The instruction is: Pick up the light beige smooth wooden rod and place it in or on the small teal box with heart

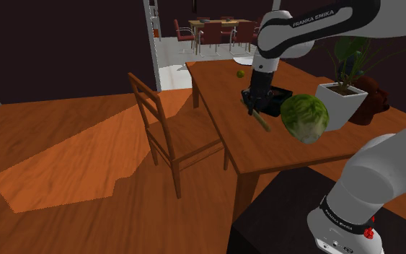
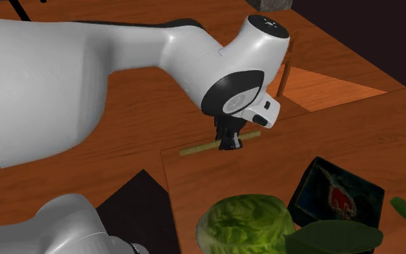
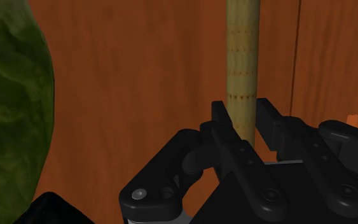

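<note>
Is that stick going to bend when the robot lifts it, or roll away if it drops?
Probably stiff: the rod looks dead straight in the gripper, sticking out both sides without sagging. It's round and smooth, so it would likely roll on the table. It's thin, so probably light.

From behind the black box stand [image 1: 266, 231], the shoulder view looks down across the reddish-brown wooden table [image 1: 226, 108]. The second exterior view hangs close over the white arm [image 2: 86, 79], facing the table's edge. The wrist view looks along the black fingers [image 3: 225, 133], close to the tabletop. All three share the round green leafy head [image 1: 304, 117].
</note>
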